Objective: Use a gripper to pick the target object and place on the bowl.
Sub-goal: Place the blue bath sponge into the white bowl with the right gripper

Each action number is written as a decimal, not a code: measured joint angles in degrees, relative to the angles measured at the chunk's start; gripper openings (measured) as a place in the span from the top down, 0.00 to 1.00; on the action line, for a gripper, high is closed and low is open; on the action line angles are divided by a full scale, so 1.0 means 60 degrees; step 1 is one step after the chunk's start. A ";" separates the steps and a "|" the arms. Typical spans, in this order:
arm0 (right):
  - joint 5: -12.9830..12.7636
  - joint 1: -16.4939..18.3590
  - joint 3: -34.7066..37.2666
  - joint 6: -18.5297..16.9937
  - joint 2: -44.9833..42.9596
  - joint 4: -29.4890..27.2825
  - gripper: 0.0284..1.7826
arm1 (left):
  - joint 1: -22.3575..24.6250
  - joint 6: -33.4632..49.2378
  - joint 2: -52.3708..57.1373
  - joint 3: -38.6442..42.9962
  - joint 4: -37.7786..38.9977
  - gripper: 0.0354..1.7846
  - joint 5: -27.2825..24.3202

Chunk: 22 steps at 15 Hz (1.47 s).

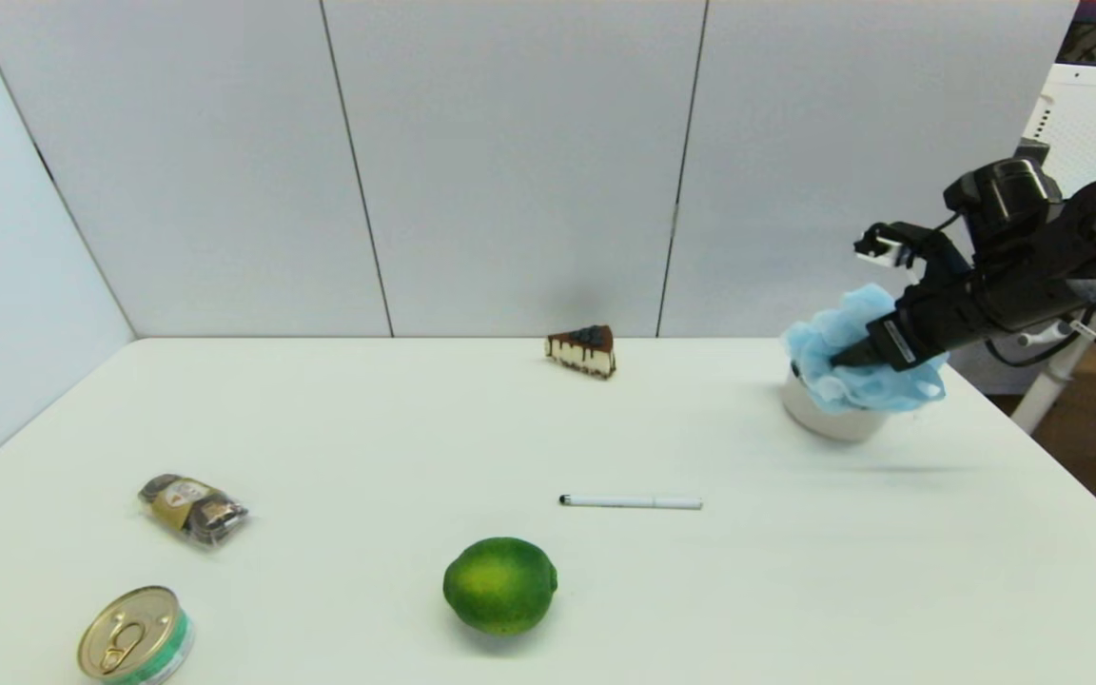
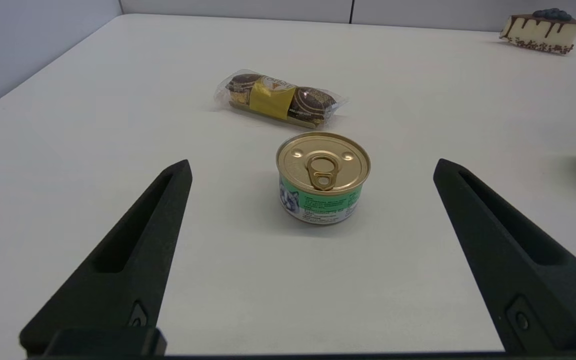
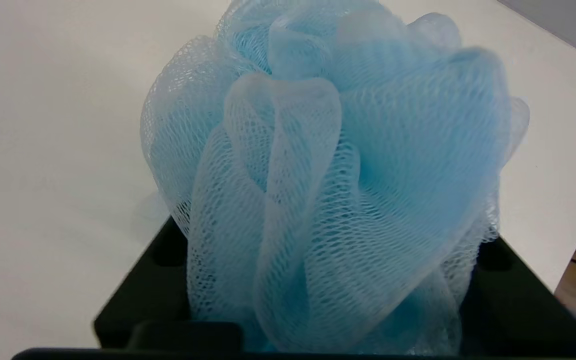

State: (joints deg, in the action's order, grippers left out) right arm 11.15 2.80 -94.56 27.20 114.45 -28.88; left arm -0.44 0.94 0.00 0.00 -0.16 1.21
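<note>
— What's closest to you?

— My left gripper (image 2: 313,260), parked low with its fingers spread wide over the table (image 1: 339,571), nothing between them. Just past it stands a tin can (image 2: 323,177), then a wrapped snack pack (image 2: 280,100).

— And the pouf?

— At the table's far right. My right gripper (image 1: 843,360) is clamped on the blue pouf (image 1: 857,352), which sits on top of the cream bowl (image 1: 833,419), covering its rim.

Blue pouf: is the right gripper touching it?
Touching. In the right wrist view, the pouf fills the right gripper, mesh pressed against both fingers.
</note>
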 joint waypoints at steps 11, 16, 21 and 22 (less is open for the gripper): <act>0.0033 0.0152 -0.0323 -0.0045 -0.0900 -0.0037 0.11 | 0.0000 -0.0002 0.0000 0.0000 0.0000 0.04 -0.0004; 0.0022 0.0207 -0.0175 -0.0165 -0.1922 -0.0130 0.08 | 0.0000 -0.0002 0.0000 0.0000 0.0000 0.04 -0.0004; 0.0018 0.0128 0.1239 -0.0996 -0.4315 -0.0142 0.06 | 0.0000 0.0004 0.0000 0.0000 0.0000 0.04 0.0000; 0.0006 0.0106 0.1741 -0.1176 -0.4968 -0.0128 0.06 | 0.0000 0.0000 0.0000 0.0000 0.0000 0.04 -0.0004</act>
State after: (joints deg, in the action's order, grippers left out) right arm 11.19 3.44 -84.12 20.14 84.64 -29.65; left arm -0.44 0.94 0.00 0.00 -0.16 1.18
